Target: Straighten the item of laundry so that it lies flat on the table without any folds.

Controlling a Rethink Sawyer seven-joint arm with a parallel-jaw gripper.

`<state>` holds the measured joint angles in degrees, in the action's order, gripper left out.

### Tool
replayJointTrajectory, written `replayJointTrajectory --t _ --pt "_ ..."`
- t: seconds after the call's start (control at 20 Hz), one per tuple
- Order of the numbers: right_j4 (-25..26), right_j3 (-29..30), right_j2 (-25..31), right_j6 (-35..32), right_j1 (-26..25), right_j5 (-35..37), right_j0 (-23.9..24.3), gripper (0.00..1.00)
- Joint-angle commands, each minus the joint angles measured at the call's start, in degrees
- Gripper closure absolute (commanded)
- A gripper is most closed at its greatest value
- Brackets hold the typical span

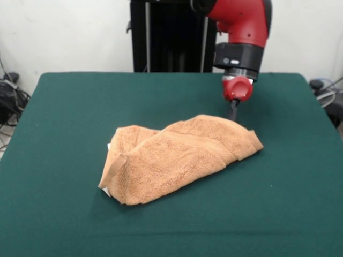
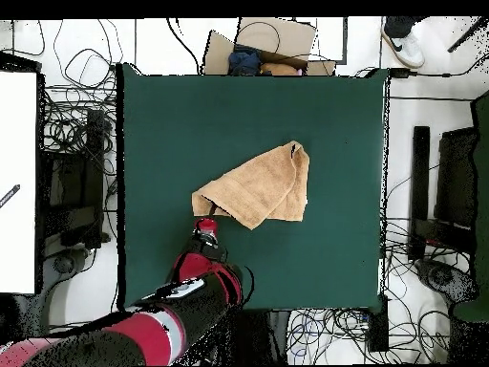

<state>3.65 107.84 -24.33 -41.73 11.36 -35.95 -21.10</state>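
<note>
The towel (image 1: 179, 158) lies bunched and folded over itself near the middle of the green counter (image 1: 64, 118) — the pincer (image 1: 233, 111) sits low at its 2 o'clock corner, grip state unclear.

Folded towel (image 2: 260, 184) mid-table (image 2: 162, 115); gripper (image 2: 207, 226) beside its corner nearest robot base; jaws hidden.
</note>
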Motion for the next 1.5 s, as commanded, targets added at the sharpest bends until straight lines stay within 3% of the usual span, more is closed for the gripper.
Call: replayJointTrajectory --t 0.05,0.6,1.5 --pt "-1.1 -3.8 4.1 -11.3 3.2 9.1 0.0 0.0" --pt "4.3 -5.0 5.1 -10.8 4.6 10.4 4.3 0.0" --pt "7.5 -6.2 5.4 -11.0 4.0 9.2 6.5 0.0"
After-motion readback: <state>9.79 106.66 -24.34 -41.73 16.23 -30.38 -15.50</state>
